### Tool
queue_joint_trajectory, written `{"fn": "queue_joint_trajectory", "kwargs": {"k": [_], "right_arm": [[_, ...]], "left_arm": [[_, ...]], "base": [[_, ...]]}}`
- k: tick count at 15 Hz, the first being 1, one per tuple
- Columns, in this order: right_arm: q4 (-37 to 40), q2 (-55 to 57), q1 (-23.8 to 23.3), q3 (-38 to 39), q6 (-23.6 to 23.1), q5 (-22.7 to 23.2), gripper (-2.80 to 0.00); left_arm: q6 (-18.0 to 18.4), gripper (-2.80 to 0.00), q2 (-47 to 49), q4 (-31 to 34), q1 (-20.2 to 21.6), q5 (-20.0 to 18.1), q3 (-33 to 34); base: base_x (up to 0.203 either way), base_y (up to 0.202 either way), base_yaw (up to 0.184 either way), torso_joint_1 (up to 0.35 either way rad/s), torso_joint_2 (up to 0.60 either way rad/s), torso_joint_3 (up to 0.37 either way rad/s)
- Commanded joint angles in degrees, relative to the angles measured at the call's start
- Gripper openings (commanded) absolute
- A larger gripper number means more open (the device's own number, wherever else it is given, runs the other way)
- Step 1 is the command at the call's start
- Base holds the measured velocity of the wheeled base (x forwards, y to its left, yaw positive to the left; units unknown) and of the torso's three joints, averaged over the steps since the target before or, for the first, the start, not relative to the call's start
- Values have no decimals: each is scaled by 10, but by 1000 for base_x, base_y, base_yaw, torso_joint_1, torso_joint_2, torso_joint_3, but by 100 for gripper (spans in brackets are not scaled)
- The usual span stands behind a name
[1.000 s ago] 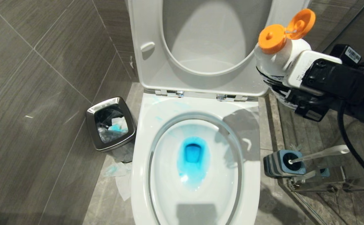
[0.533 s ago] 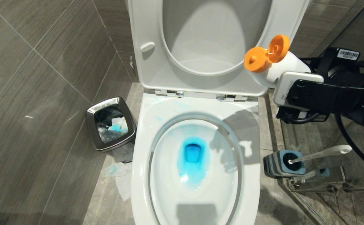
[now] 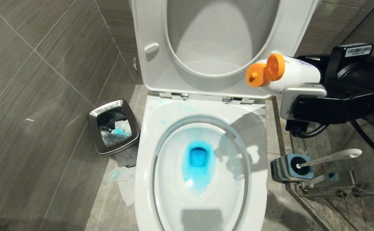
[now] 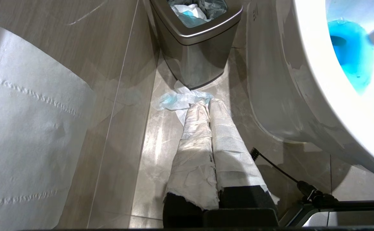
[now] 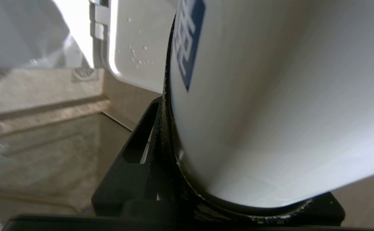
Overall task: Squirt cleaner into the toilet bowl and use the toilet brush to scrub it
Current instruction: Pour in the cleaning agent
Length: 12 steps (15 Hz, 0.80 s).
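Observation:
The toilet bowl [image 3: 146, 144] stands open, seat and lid raised, with blue cleaner [image 3: 198, 160] tinting the water and pale streaks on the rim. My right gripper [image 3: 305, 84] is shut on a white cleaner bottle [image 3: 297, 74] beside the lid's right edge. The bottle lies nearly level, its orange flip cap [image 3: 265, 72] open and facing the toilet; it fills the right wrist view [image 5: 270, 96]. The toilet brush [image 3: 331, 156] rests in its grey-and-blue holder [image 3: 289, 166] on the floor to the right. My left gripper [image 4: 203, 104], wrapped in tissue, is shut and hangs low beside the bowl [image 4: 318, 83].
A square steel bin [image 3: 113, 126] with stained tissues stands left of the toilet, and more tissues [image 3: 122, 179] lie on the floor beside it. A glass panel [image 3: 350, 189] rises just behind the brush holder. A toilet paper roll [image 4: 23, 128] hangs on the left wall.
My right wrist has rolled, tipping the bottle from upright to nearly level. The orange cap has come down and leftward towards the toilet. The left arm has not moved.

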Motion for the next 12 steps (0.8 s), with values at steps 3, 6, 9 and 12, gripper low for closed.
{"fn": "queue_joint_trajectory", "kwargs": {"k": [3, 6, 9, 12], "right_arm": [[-5, -11, 46, 2, -72, -71, -280], [-7, -10, 74, 3, -105, -106, -280], [-32, -9, 78, 8, -143, -126, -280], [-84, 2, 80, 12, -195, -145, -280]], "left_arm": [[0, -280, 0, 1, 0, 0, 0], [0, -280, 0, 0, 0, 0, 0], [0, -280, 0, 0, 0, 0, 0], [0, -280, 0, 0, 0, 0, 0]], "base": [[0, 0, 0, 0, 0, 0], [0, 0, 0, 0, 0, 0], [0, 0, 0, 0, 0, 0], [0, 0, 0, 0, 0, 0]]}}
